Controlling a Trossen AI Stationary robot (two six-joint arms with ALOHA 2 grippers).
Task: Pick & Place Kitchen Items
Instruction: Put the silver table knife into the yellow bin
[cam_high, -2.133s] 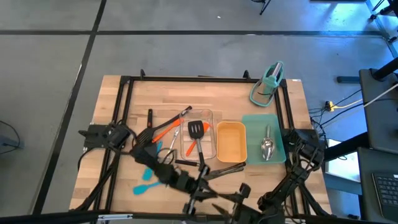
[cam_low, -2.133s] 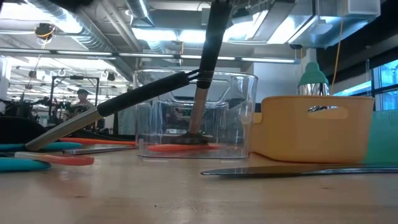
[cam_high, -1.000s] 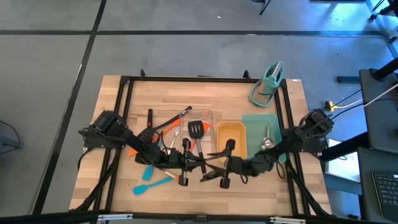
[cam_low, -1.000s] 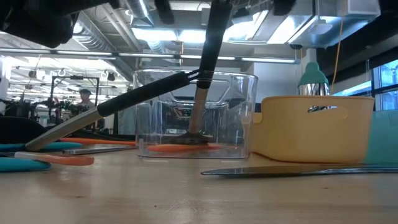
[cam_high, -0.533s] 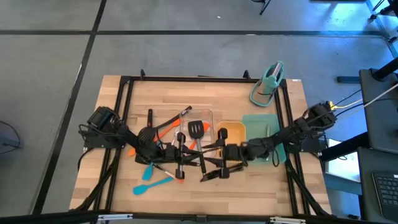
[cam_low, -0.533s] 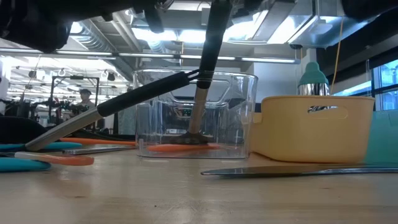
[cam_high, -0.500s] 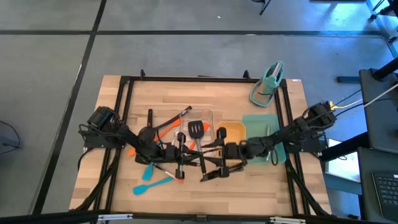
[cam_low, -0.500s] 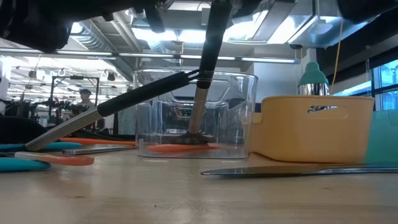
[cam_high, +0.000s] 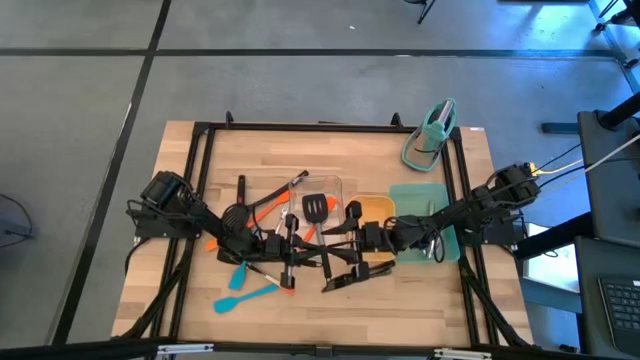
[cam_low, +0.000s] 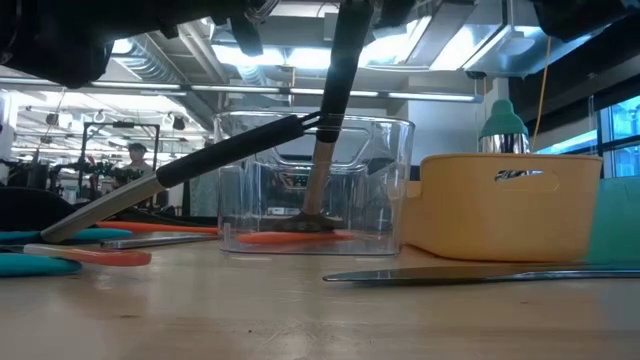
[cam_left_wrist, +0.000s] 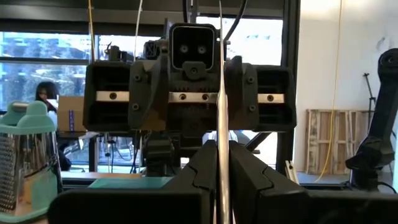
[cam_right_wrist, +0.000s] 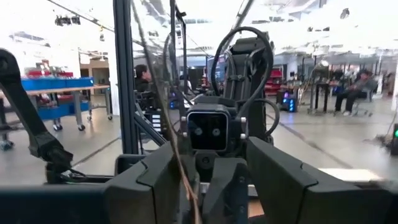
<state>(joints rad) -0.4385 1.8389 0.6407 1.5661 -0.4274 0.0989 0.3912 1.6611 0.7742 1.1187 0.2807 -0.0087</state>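
Above the table's (cam_high: 170, 300) middle, left end effector (cam_high: 300, 262) pressed together, right end effector (cam_high: 350, 232) spread.

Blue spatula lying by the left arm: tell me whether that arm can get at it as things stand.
Probably not at once. The blue spatula lies uncovered close to the arm, but the left gripper is shut on a thin steel utensil and would need to release it first.

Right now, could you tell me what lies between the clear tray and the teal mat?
The yellow tray sits between the clear tray and teal mat, in the high view.
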